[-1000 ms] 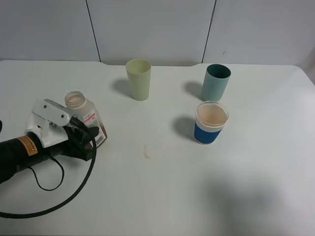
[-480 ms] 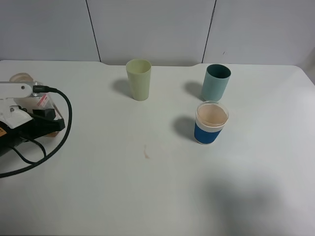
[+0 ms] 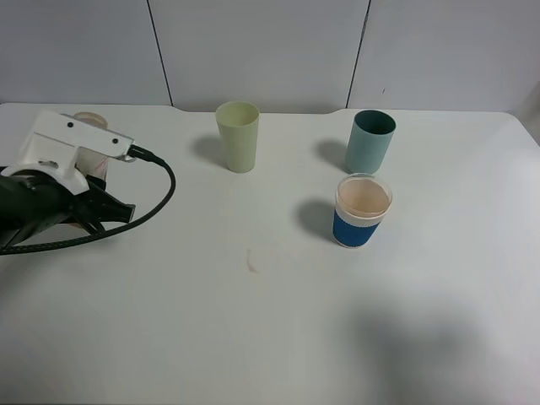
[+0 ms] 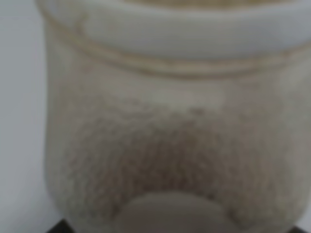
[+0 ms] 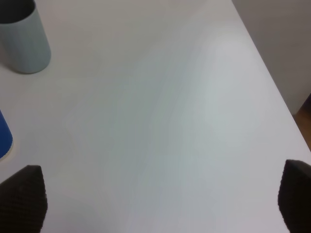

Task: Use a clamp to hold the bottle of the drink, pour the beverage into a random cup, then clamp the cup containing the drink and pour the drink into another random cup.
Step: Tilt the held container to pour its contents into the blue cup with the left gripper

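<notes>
My left gripper is shut on the bottle at the far left of the table; its wide mouth and part of its body show past the white wrist mount. In the left wrist view the bottle fills the frame, blurred, with a brownish tint inside. The blue-banded cup stands right of centre with pale brown beverage in it. Behind it is the teal tumbler. My right gripper is open over bare table, with the teal tumbler and the blue cup's edge off to one side.
A pale green tumbler stands at the back centre. A small brownish stain marks the white table near the middle. A black cable loops from the left arm. In the right wrist view the table's edge runs close by.
The left arm carried the bottle from the front left toward the far left edge, then back and slightly right to where it is now. The cups have not moved.
</notes>
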Controlling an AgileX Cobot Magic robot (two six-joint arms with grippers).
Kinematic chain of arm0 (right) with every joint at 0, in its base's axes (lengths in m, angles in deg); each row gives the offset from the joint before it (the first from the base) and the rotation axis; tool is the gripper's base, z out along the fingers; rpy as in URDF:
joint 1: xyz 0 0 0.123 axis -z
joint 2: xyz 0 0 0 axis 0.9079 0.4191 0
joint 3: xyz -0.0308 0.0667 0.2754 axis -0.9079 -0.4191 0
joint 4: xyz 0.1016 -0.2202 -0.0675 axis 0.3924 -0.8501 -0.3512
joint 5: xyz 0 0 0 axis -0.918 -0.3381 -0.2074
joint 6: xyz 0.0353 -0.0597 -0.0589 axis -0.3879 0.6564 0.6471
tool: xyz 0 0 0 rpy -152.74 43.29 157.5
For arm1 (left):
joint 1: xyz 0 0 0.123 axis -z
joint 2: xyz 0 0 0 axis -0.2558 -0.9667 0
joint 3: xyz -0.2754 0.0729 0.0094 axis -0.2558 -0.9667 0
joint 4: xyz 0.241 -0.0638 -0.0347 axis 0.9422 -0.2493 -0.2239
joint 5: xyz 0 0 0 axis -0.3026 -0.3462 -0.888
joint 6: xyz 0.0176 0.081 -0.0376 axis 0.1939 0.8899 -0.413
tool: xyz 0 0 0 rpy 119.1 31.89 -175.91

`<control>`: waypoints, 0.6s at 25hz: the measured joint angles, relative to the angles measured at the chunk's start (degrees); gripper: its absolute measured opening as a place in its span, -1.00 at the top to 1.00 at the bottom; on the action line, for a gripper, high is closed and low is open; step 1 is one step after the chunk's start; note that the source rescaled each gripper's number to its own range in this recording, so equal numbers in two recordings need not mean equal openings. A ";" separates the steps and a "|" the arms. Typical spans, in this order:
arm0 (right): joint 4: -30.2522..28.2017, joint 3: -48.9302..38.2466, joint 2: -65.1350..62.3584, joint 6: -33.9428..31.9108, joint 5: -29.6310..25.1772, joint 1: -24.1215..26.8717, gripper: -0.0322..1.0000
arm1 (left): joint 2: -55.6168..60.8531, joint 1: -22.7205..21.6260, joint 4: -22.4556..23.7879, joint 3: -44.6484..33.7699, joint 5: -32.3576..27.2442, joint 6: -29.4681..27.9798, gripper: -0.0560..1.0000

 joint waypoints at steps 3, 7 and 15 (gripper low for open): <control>0.00 0.00 0.00 0.00 0.00 0.00 -0.70 | -0.02 3.68 -7.80 4.19 3.70 13.31 0.79; 0.00 0.00 0.00 0.00 0.00 0.00 -0.70 | -0.20 7.72 -13.18 9.50 7.51 23.83 0.79; 0.00 0.00 0.00 0.00 0.00 0.00 -0.70 | -6.43 12.55 -16.22 19.04 12.33 35.47 0.79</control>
